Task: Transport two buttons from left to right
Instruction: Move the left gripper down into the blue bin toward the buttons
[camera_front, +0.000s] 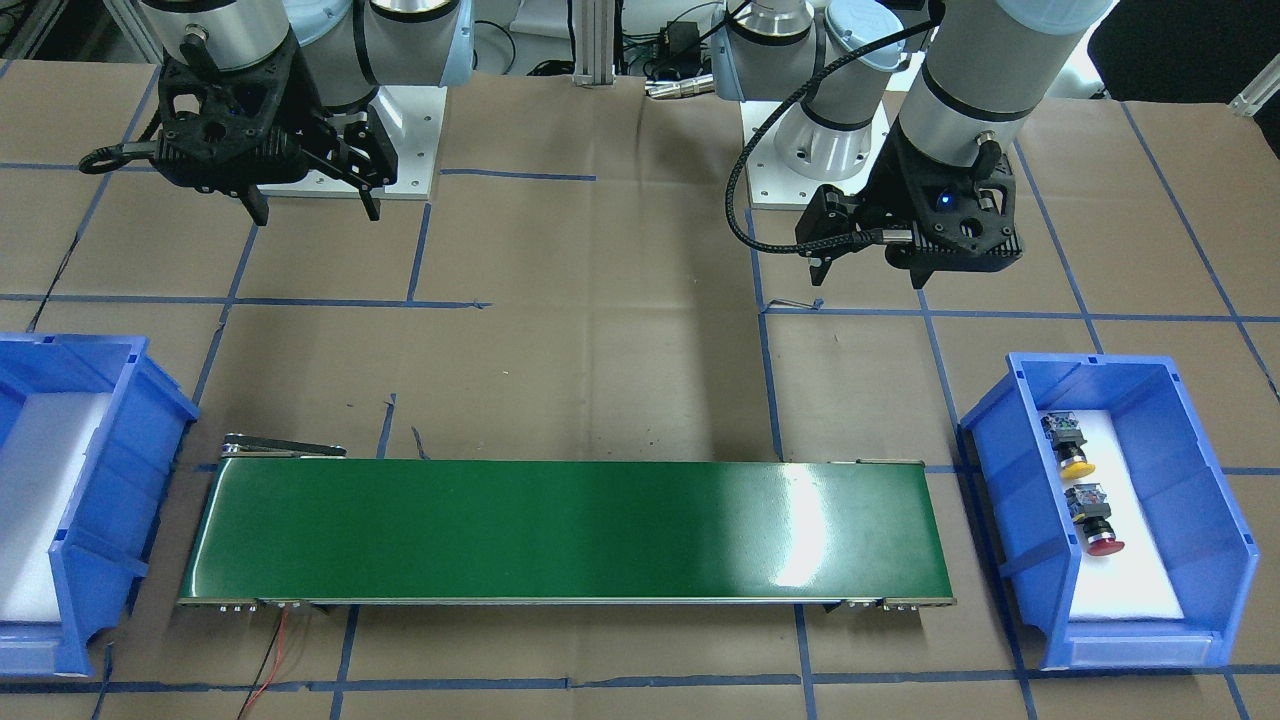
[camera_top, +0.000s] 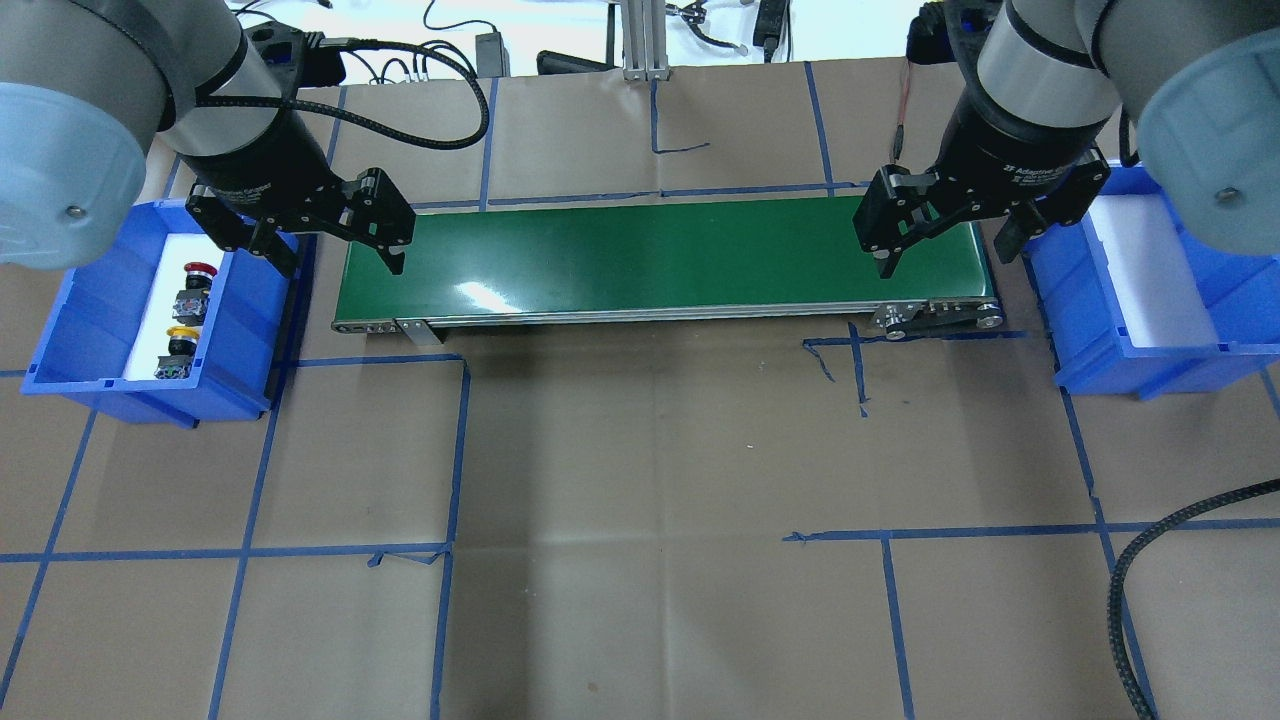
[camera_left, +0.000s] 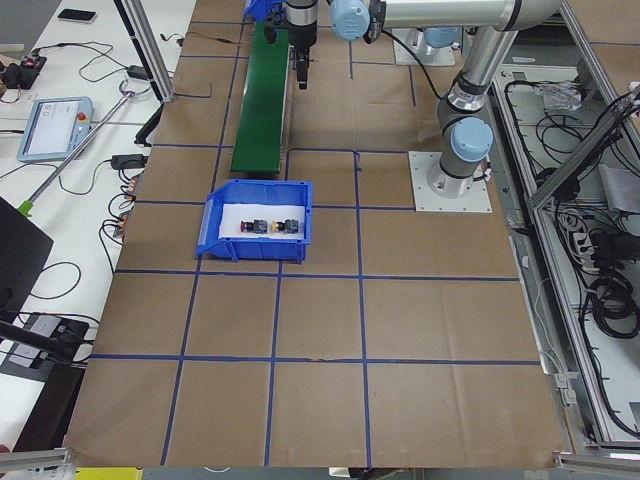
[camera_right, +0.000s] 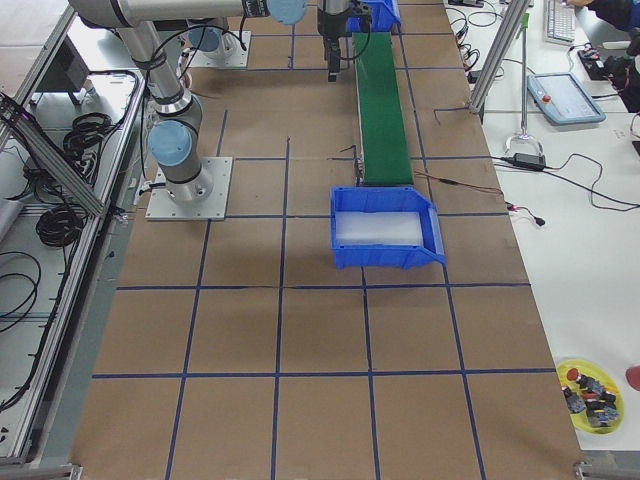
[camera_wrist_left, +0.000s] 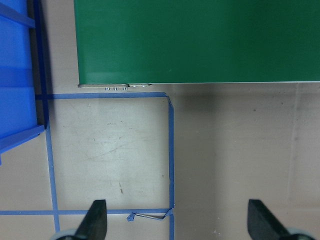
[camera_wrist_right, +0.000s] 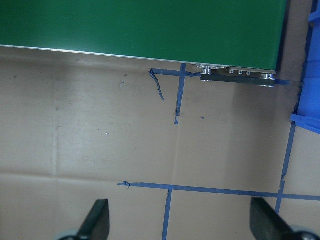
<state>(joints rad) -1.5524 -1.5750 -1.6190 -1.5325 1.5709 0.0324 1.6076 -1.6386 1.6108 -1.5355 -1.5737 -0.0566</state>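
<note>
Two buttons lie in the blue bin on the robot's left: the red-capped button and the yellow-capped button, both on their sides on white padding. My left gripper hangs open and empty above the bare paper on my side of the green conveyor belt. My right gripper is open and empty too, above the bare paper on my side of the belt. Both are well above the table.
A second blue bin with bare white padding stands past the belt's right end. Brown paper with blue tape lines covers the table. A loose black cable curls in at the near right.
</note>
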